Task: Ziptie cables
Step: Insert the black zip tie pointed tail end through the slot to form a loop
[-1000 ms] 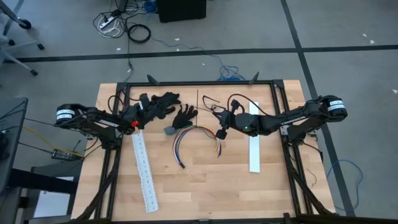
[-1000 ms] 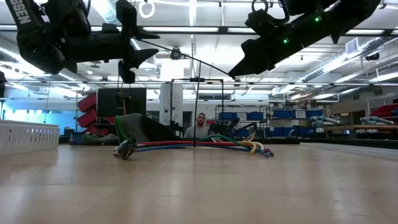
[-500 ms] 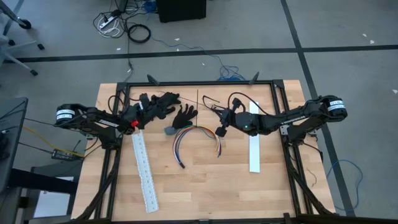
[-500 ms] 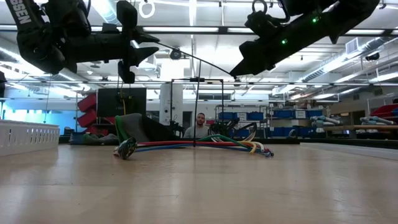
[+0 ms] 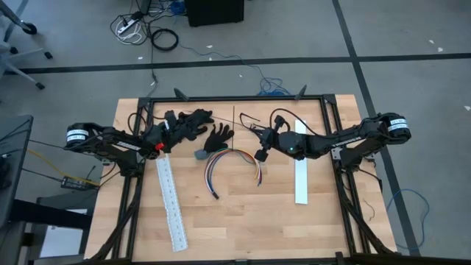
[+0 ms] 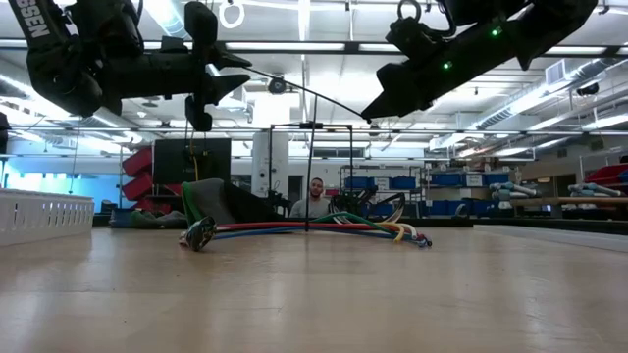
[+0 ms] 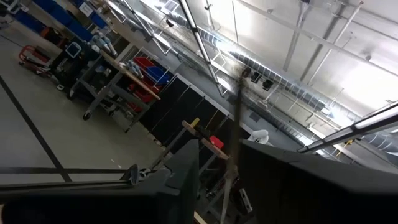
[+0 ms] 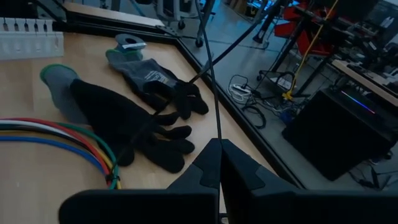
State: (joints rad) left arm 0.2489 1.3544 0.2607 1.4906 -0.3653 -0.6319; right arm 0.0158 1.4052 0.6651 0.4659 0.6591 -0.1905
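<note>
**Left gripper** (image 5: 163, 140): raised above the worktop (image 5: 243, 221) at the left side. In the left wrist view its fingers (image 7: 186, 177) stand partly apart, with a gap between them. A thin black strand (image 6: 294, 90) runs through that gap, close against one finger. Whether it is pinched there cannot be told.

**Right gripper** (image 5: 263, 153): raised above the worktop, facing the left gripper. Its fingers are closed together on the other end of the thin black strand, which comes out from between the tips. In the low view the strand arcs through the air from one gripper to the other.

**Cables** (image 5: 232, 165): a bundle of yellow, blue, green, red and white wires. It lies flat on the worktop in an open curve, just beneath the right gripper and to its side toward the left gripper. Neither gripper touches it. One end of the bundle lies directly under the right gripper.

**Black gloves** (image 5: 190, 121): two of them, lying beyond the cables between the two grippers. The nearer one is just beside the bundle.

**Long white slotted strip** (image 5: 171, 199): flat on the worktop, with one end just below the left gripper.

**Second white strip** (image 5: 300, 173): flat on the worktop beneath the right arm, behind the right gripper.
</note>
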